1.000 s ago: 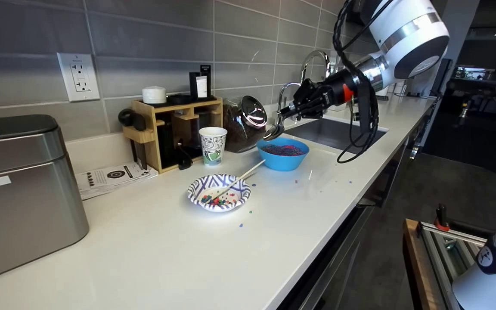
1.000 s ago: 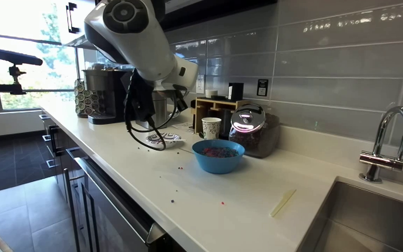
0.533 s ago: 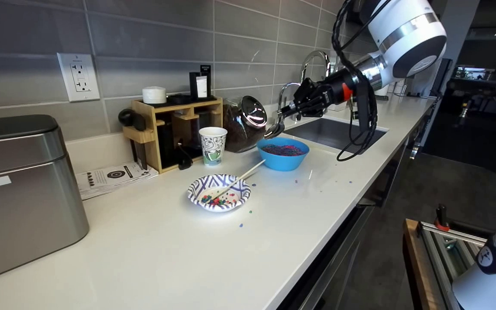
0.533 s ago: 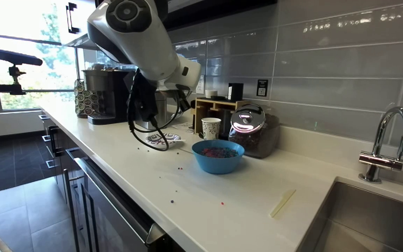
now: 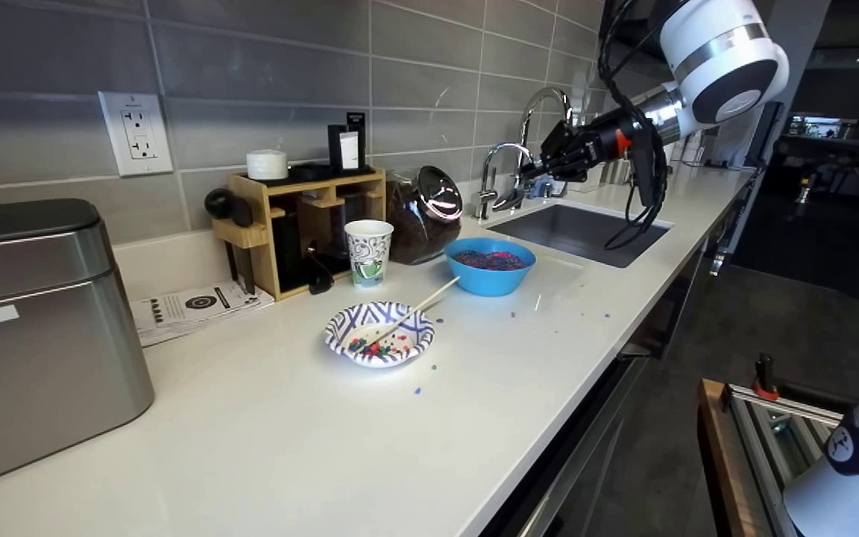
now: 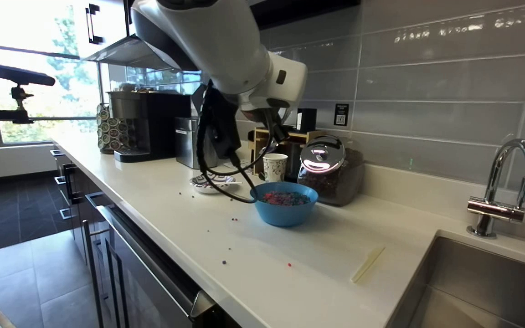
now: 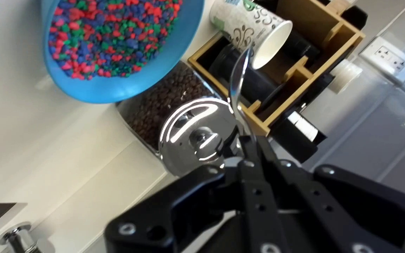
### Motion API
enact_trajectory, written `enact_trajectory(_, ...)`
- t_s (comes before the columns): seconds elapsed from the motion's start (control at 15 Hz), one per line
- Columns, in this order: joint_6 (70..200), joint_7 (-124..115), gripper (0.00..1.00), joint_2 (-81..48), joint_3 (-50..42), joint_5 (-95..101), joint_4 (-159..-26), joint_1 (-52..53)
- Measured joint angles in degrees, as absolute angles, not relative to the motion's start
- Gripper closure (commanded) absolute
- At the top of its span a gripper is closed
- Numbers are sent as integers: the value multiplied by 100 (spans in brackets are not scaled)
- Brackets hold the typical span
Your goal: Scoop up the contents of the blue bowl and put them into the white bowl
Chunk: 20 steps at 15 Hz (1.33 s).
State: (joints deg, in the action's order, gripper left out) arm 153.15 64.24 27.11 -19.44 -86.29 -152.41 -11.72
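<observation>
Up in the air here with the gripper (image 7: 257,140), and I've got its jaws drawn right together on the neck of a metal spoon (image 7: 236,79), which points out ahead of them. The spoon sits nearly edge-on in my wrist view, so I can't tell whether anything lies in it. And there's the blue bowl (image 5: 488,283), upright on the pale counter (image 5: 250,447), apart from the spoon; from the wrist I'm looking into part of it, and red, blue and green bits (image 7: 111,38) are spread across the inside. Near it on the counter, the white bowl (image 5: 377,361), blue patterning on its sides, also upright: it holds a smaller cluster of coloured bits (image 5: 376,348), and a thin pale stick (image 5: 418,307) leans on its rim, one end out toward the blue bowl. Loose specks (image 5: 417,390) dot the counter around both bowls. Nearer the tiled wall (image 5: 437,82) I've got the paper cup (image 5: 367,257) upright in front of a wooden organizer (image 5: 263,212), a glass jar (image 5: 411,235) of dark beans (image 7: 167,100) just beside it. Past the blue bowl, away from the white one, there's the sink (image 5: 571,233) with its faucet (image 6: 495,210), and in an exterior view a pale knife-shaped strip (image 6: 368,264) lies flat on the counter between blue bowl and sink.
</observation>
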Motion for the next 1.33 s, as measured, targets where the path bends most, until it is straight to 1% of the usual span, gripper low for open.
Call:
enact_trajectory(0.27, 15324, 6464, 100, 2544, -2268, -8622, -15028, -1338)
enact_trajectory(0.47, 15537, 6587, 100, 2400, -2310, -9086, -14956, -1339)
enact_trajectory(0.87, 16272, 7374, 100, 2038, -2098, -10916, -14834, -1291)
enact_trajectory(1.33, 16298, 8339, 100, 1141, -1647, -12528, -14562, -1287)
